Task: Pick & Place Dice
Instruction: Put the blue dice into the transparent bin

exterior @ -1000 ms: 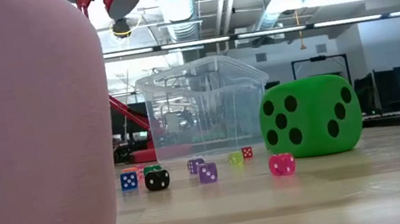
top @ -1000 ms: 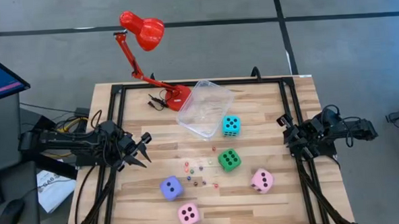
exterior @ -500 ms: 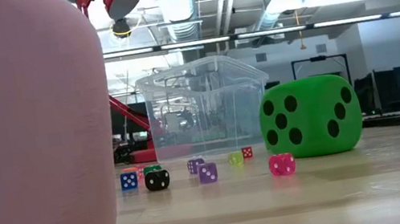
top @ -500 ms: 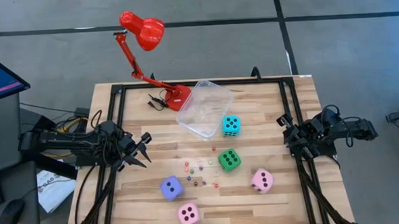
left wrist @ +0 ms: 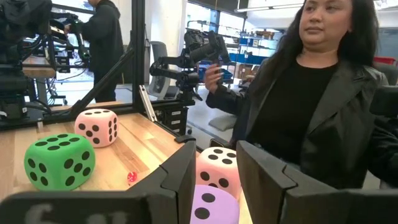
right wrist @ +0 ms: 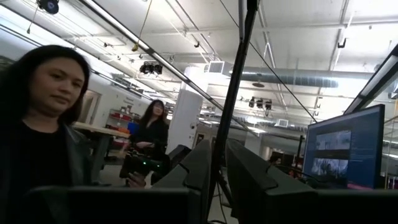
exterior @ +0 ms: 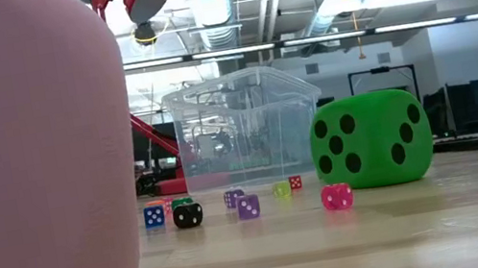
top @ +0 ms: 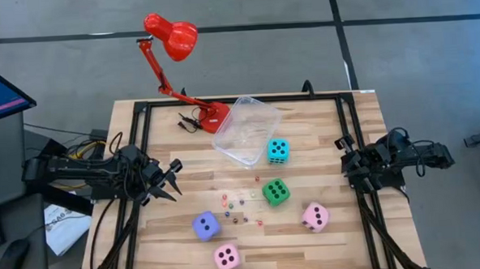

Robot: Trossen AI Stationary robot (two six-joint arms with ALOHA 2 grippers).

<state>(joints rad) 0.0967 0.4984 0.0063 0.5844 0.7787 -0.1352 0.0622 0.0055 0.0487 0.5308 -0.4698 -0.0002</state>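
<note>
Wooden tabletop (top: 321, 123) is strewn mid-front with five big dice (top: 276, 191) and tiny dice (top: 241, 206). Left gripper (top: 170, 180) and right gripper (top: 346, 155) are parked at opposite side edges, jaws narrowly parted, nothing held.

Both arms wait at the table's sides, left pincer (top: 172, 179) and right pincer (top: 346, 156) slightly parted, empty.

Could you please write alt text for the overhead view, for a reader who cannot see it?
Five large soft dice lie on a wooden table around a scatter of tiny dice, near a clear tub and a red lamp. The left gripper, open, and the right gripper wait at the table's sides.
</note>
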